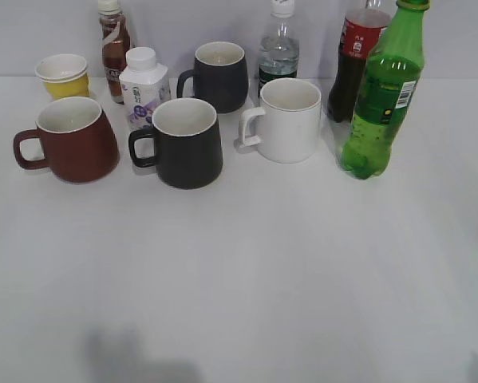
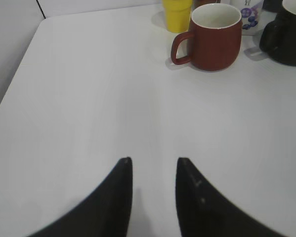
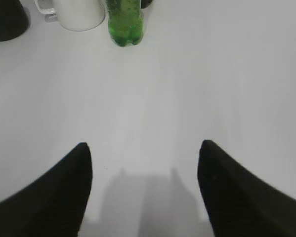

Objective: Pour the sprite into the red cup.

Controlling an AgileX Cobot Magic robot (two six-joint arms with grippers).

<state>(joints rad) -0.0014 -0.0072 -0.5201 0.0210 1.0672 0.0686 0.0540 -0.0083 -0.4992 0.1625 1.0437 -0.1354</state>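
Sprite (image 1: pixel 382 100): upright at right rear of white table (image 1: pixel 262 271), just beside cola bottle (image 1: pixel 354 56), right of white mug (image 1: pixel 286 120). In right wrist view, sprite base (image 3: pixel 124 22) stands well ahead of right gripper (image 3: pixel 144 148), slightly left of centre; jaws wide apart, empty. Red cup (image 1: pixel 75 140): upright at left, handle leftward, yellow paper cup (image 1: pixel 63 76) behind it. Left gripper (image 2: pixel 154 162): jaws narrowly parted, empty; red cup (image 2: pixel 212 37) well ahead, to right. Plain pale wall behind table.
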